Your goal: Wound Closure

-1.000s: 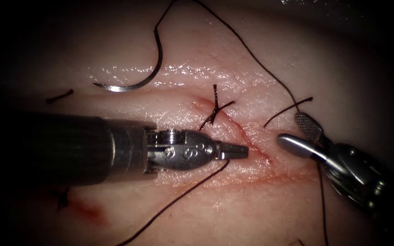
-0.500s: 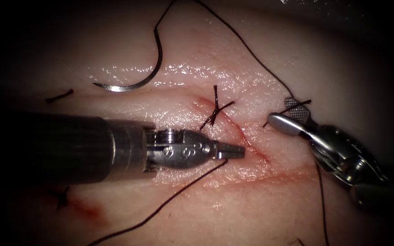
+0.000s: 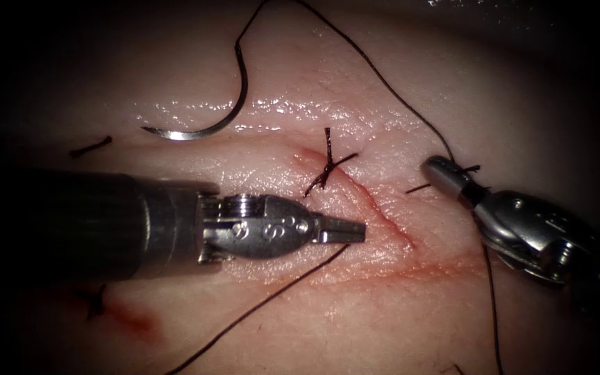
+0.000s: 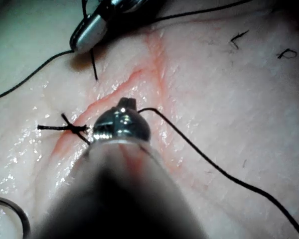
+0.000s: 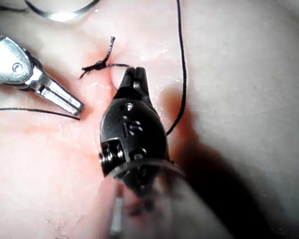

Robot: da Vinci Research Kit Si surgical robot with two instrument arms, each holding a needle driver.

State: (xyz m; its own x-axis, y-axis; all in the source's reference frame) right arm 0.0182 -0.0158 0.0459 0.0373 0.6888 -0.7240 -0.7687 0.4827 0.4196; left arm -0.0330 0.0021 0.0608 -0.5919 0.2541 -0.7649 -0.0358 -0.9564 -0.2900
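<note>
The left arm's steel claw (image 3: pixel 347 230) lies across the pale, glistening slab of pork-belly tissue (image 3: pixel 355 90), its jaws pressed together over the thin reddish cut (image 3: pixel 383 219) and just beside the loose end of the dark suture thread (image 3: pixel 265 305), which trails away from the tip toward the near edge. In the left wrist view the same strand (image 4: pixel 214 164) ends beside that claw's tip. To the right of the cut, the right arm's silver claw (image 3: pixel 442 170) has closed since a second ago, when its jaws stood wide apart; it now appears to grip a short dark thread end (image 3: pixel 418 187) beside the long strand, though the exact hold is hard to make out. The right wrist view shows those jaws (image 5: pixel 134 77) together, clear of the tied dark knot (image 5: pixel 97 64). That knot (image 3: pixel 328 167) sits on the cut between the two tools. The curved steel needle (image 3: pixel 206 121) rests free on the tissue surface, left of the cut and well apart from both claws, held by neither, its thread running off the far edge. A smear of red fluid (image 3: pixel 137 321) marks the tissue near the left shaft.
</note>
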